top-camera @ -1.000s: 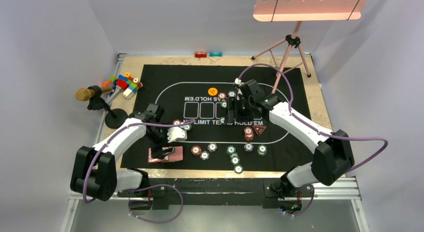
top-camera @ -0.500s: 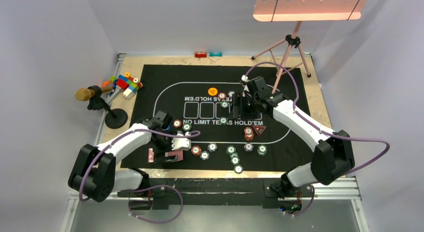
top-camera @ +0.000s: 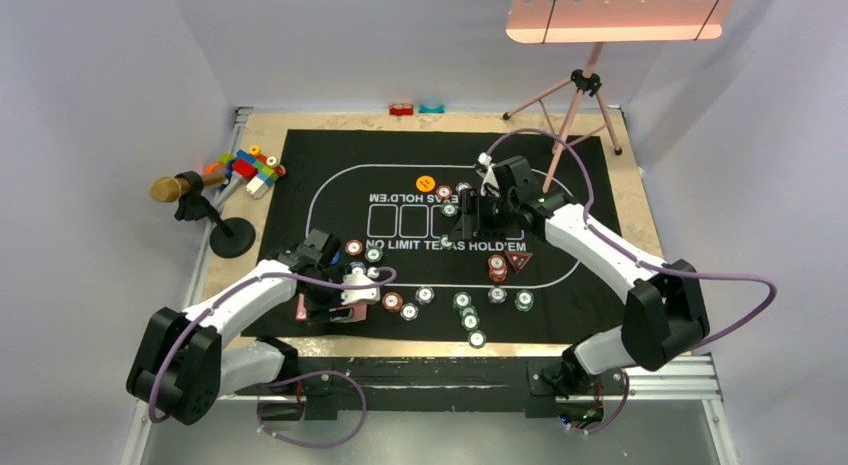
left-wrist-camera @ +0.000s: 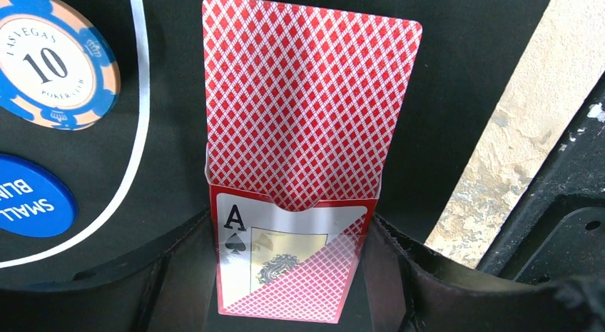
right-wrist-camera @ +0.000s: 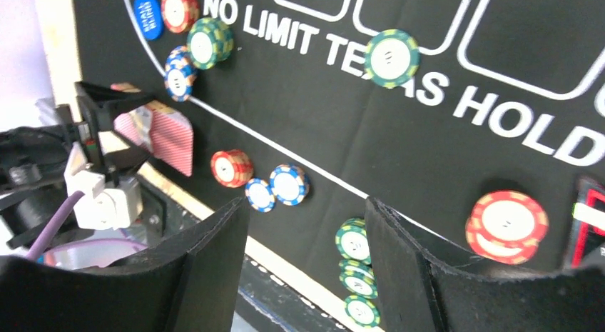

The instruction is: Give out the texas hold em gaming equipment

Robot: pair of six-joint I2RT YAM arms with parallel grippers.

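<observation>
Black mat covers the worktop. My left end effector is closed on the card pack at the mat's near-left edge, with its flap open and an ace of spades showing. My right end effector hangs open over the mat's lettering, holding nothing. Chips lie scattered on the mat.
</observation>
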